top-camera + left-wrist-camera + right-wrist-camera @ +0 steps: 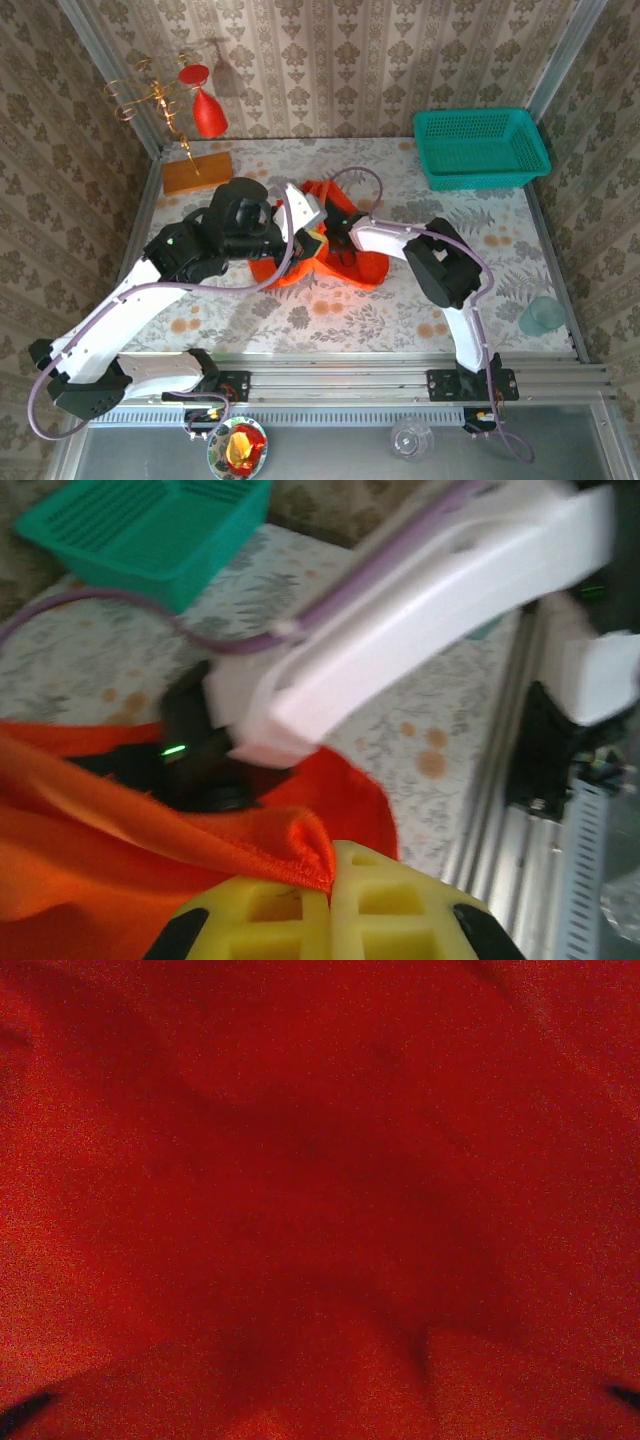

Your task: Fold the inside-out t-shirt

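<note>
Right tool (343,245) is buried in the shirt (368,268); its grip cannot be told. Left tool (330,868) clamps a shirt hem. The shirt lies bunched on the desk (500,250), near-left of the basket (480,147).

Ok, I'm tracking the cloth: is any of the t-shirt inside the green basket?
No, the t-shirt lies bunched in the middle, well apart from the basket at the far right corner.

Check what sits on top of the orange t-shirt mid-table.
The left hand pinches a raised fold of the t-shirt between yellow fingers. The right hand presses into the cloth, which hides whether it grips anything.
</note>
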You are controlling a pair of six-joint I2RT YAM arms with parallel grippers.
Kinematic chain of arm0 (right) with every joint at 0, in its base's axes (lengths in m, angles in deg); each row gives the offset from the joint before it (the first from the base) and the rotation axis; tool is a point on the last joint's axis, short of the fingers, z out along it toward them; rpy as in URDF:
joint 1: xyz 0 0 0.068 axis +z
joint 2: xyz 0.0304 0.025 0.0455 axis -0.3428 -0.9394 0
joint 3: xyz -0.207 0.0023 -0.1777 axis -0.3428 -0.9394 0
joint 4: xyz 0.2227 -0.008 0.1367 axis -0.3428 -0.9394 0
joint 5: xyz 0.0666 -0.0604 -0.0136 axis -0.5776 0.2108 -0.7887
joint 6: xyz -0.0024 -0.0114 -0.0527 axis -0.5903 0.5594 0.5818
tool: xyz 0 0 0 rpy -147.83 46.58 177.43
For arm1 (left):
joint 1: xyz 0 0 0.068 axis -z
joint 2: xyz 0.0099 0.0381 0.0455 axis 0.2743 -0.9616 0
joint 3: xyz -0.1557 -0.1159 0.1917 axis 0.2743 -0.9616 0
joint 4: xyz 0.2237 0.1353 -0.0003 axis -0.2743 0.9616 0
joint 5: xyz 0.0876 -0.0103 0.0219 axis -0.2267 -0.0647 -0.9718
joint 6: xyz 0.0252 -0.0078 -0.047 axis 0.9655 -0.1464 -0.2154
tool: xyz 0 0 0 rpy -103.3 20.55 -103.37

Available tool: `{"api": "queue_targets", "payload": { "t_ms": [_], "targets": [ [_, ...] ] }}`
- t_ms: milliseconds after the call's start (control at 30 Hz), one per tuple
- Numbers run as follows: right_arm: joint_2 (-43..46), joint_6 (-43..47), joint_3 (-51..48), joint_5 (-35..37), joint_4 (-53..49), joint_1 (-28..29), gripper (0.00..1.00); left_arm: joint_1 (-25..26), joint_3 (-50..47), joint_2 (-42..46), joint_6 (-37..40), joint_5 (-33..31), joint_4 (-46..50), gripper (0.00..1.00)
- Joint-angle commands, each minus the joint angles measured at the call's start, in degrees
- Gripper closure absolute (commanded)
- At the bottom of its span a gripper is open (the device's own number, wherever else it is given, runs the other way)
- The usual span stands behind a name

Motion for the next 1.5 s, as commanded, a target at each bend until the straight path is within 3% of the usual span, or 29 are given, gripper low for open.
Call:
{"api": "queue_targets", "payload": {
  "t_ms": [0, 167, 300, 500, 667, 833, 900, 1100, 1300, 1400, 1467],
  "targets": [
    [7.8, -1.2, -8.4, -1.7, -4.4, 1.1, 0.62, -5.4, -0.8, -1.1, 1.2, -4.3, -0.6, 1.0],
    [22.9, 0.4, -15.9, -2.4, -4.5, 4.7, 0.89, -17.1, -3.7, -5.9, 0.0, 0.6, -5.9, 1.0],
    [33.8, 1.9, -17.2, -5.5, -5.6, 6.4, 1.0, -22.8, -6.4, -11.4, -1.8, 5.2, -10.5, 1.0],
    [48.1, 2.5, -14.7, -11.0, -5.4, 6.5, 1.0, -24.8, -13.7, -18.1, -5.5, 8.2, -20.1, 1.0],
    [56.0, 2.3, -10.4, -9.0, -6.3, 6.1, 1.0, -30.1, -22.6, -20.9, -10.3, 10.0, -28.6, 1.0],
    [63.2, 1.8, -10.6, -12.1, -2.2, 5.0, 1.0, -36.9, -30.3, -22.1, -15.4, 14.2, -34.5, 1.0],
    [65.9, 2.0, -10.5, -9.8, -2.7, 4.9, 1.0, -40.1, -33.6, -20.9, -17.9, 15.8, -37.3, 1.0],
    [74.6, -0.3, -16.0, 6.5, -4.6, 4.0, 1.0, -51.5, -43.5, -13.6, -24.4, 20.0, -44.3, 1.0],
    [80.7, -8.0, -24.1, 25.4, -18.5, 1.8, 1.0, -64.2, -50.8, -3.6, -32.3, 21.3, -49.9, 1.0],
    [82.5, -12.6, -30.5, 25.9, -23.4, -0.7, 1.0, -65.7, -51.7, -2.0, -34.2, 24.4, -51.0, 1.0],
    [82.5, -14.6, -34.8, 19.3, -22.3, -2.2, 1.0, -64.1, -50.9, -1.7, -34.4, 26.7, -50.5, 1.0]
  ]
}}
